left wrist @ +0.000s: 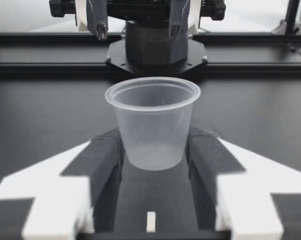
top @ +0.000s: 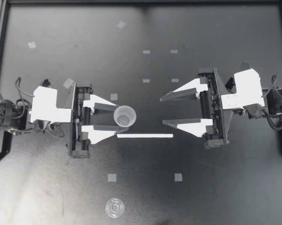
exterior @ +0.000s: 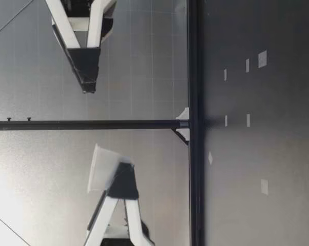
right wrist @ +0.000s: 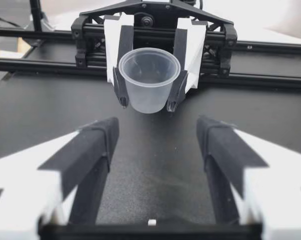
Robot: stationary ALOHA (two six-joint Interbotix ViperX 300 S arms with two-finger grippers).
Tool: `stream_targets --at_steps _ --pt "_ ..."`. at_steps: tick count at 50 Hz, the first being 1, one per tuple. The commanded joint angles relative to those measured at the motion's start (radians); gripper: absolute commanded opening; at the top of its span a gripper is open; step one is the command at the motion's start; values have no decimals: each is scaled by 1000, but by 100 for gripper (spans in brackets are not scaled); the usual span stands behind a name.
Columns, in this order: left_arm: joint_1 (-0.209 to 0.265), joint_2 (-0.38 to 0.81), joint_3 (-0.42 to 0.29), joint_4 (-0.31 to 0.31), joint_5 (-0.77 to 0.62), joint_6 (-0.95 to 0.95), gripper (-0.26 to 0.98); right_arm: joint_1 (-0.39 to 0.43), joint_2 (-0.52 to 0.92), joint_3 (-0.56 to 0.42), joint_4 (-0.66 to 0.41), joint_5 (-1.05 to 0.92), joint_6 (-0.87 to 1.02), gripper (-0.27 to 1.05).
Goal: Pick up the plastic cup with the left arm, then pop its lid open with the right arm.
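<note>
My left gripper (top: 116, 117) is shut on a clear plastic cup (top: 125, 116), its two dark pads pressing the cup's sides. In the left wrist view the cup (left wrist: 151, 120) stands upright and empty between the fingers (left wrist: 103, 160). The low view shows the cup (exterior: 100, 168) held well above the table in my left gripper (exterior: 121, 180). My right gripper (top: 162, 111) faces the cup from a short distance, open and empty. From the right wrist view the cup (right wrist: 149, 80) is ahead of the wide-apart fingers (right wrist: 90, 145). My right gripper (exterior: 87, 72) also hangs high above the table.
A thin white strip (top: 144, 136) lies flat on the black table just in front of the two grippers. A clear round lid (top: 115, 207) rests near the front edge. Small grey tape squares (top: 112, 177) dot the surface. A black frame rail (top: 141, 2) borders the table.
</note>
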Motion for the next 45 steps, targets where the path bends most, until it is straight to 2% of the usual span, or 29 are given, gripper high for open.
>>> stream_targets --at_steps 1,45 --pt "0 -11 -15 2 3 2 10 5 -6 -9 3 -3 -2 64" --pt "2 -11 -18 2 17 3 10 6 5 -9 3 -8 -3 64"
